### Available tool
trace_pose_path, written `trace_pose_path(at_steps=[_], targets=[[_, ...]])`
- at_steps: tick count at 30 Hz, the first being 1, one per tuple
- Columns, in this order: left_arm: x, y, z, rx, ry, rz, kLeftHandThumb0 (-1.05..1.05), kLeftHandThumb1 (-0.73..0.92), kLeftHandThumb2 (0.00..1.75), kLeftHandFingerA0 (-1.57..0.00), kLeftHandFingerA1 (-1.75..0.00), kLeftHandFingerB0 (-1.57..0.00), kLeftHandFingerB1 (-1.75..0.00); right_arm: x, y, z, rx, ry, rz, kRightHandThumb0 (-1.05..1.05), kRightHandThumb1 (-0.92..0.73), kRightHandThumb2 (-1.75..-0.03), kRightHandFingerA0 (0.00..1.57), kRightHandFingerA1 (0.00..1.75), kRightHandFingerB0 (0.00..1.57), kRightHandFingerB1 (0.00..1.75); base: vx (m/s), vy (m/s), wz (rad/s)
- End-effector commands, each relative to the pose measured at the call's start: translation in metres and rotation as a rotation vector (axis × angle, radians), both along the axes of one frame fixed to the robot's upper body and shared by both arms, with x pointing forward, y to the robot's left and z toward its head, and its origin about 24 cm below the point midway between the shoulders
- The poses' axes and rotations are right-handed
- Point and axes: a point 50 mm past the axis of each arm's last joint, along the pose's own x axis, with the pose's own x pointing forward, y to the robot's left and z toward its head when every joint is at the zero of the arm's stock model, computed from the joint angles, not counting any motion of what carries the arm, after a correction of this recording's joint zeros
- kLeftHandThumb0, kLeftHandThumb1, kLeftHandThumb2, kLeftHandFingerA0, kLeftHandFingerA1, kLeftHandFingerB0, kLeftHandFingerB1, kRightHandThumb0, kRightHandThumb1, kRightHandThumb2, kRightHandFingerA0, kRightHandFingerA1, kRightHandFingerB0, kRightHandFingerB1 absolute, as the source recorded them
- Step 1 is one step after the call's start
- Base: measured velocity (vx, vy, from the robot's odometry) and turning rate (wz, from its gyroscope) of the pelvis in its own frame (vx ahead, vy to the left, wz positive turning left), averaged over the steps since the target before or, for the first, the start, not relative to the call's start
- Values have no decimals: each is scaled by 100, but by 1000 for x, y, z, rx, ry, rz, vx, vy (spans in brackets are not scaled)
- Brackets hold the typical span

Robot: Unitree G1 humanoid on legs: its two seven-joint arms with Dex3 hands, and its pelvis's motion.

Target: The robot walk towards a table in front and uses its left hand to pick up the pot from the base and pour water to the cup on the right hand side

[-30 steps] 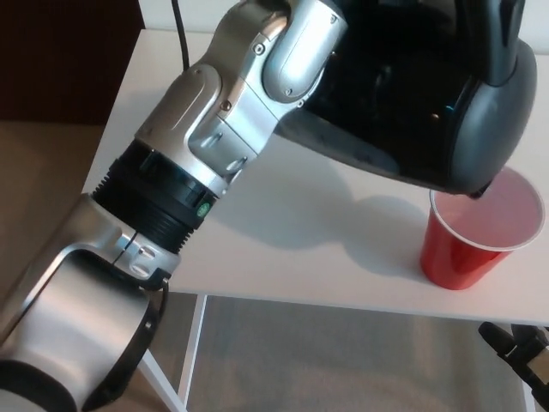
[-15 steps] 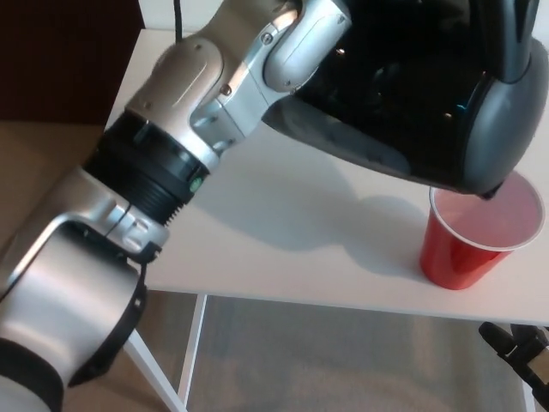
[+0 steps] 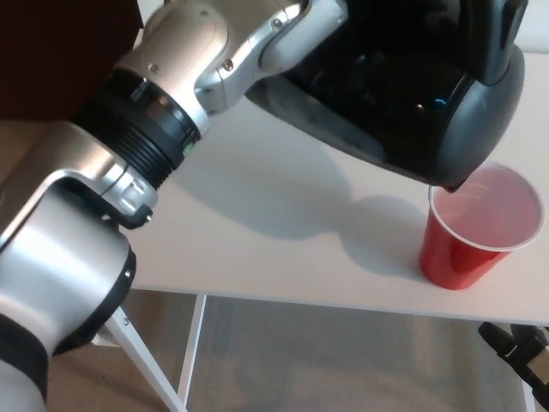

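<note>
The black pot (image 3: pixel 403 94) hangs tilted above the white table (image 3: pixel 257 232), its spout low over the left rim of the red cup (image 3: pixel 476 232). The cup stands upright near the table's front right edge, and its inside looks pale pink. My left arm reaches in from the lower left, and my left hand (image 3: pixel 347 21) is shut on the pot at the top of the picture, hard to tell apart from the dark body. A black part of my right hand (image 3: pixel 519 348) shows at the lower right edge, below the table.
The pot's shadow lies on the table left of the cup. A white table leg (image 3: pixel 150 369) runs down over the beige floor. A dark cable (image 3: pixel 177 13) rises at the table's far side.
My left forearm and elbow have swung up and to the left. The pot's spout has shifted slightly left and up, still over the cup. The cup has not moved.
</note>
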Motion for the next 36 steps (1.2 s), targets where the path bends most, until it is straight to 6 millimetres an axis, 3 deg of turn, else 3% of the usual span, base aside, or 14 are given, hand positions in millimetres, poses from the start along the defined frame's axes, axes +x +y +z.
trace_pose_path(at_steps=[1,3,4,10,11,20,22,23,26,27,28,32,33,36], targets=[[-5,2,12,-114,15,-62,-26,51,56,-93,-175,-83,-131,23,0,22,-14,-129,25,-35,-53,-82,47,65,33,64,0,0,0],[-2,5,11,-199,74,-47,-22,55,55,-90,-175,-66,-170,22,1,22,-10,-130,23,-29,-67,-58,51,59,35,64,0,0,0],[1,6,10,-257,141,-35,-21,58,56,-90,-175,-67,-175,22,1,22,4,-134,17,-34,-54,-82,48,66,35,66,0,0,0],[9,21,16,-479,334,27,-14,57,55,-90,-175,-65,-175,22,0,22,-2,-128,13,-28,-66,-59,52,60,37,67,0,0,0],[13,26,18,-554,394,42,-16,57,55,-90,-175,-65,-175,22,0,22,2,-129,9,-35,-53,-82,51,67,38,67,0,0,0],[30,51,19,-899,704,66,-22,58,55,-88,-175,-68,-170,22,1,20,14,-126,1,-35,-51,-80,48,66,36,65,0,0,0],[42,74,2,-1077,876,94,-24,59,56,-84,-175,-68,-169,20,1,18,12,-124,5,-29,-65,-58,53,63,37,63,0,0,0],[47,84,-10,-1149,938,89,-26,57,60,-89,-159,-81,-131,19,1,17,10,-123,6,-35,-52,-81,49,67,34,64,0,0,0],[49,89,-16,-1183,969,86,-26,57,60,-89,-159,-81,-131,19,1,17,10,-122,6,-35,-52,-81,49,67,34,64,0,0,0],[51,96,-24,-1252,1021,67,-17,65,52,-72,-174,-60,-153,19,2,17,11,-119,4,-29,-64,-58,54,63,35,61,0,0,0],[55,109,-41,-1382,1104,24,-14,67,56,-79,-175,-56,-170,19,3,16,11,-118,6,-36,-51,-81,48,66,35,65,0,0,0],[56,117,-52,-1468,1153,-10,-14,67,56,-79,-175,-56,-170,19,4,16,11,-122,11,-36,-51,-81,48,66,35,65,0,0,0],[58,123,-72,-1566,1204,13,-16,60,57,-73,-103,-72,-85,19,3,16,16,-121,10,-35,-52,-81,50,66,37,66,0,0,0],[57,129,-102,-1639,1289,65,-25,46,78,-110,-139,-79,-115,18,4,15,21,-123,12,-29,-64,-59,54,66,37,67,0,0,0]])
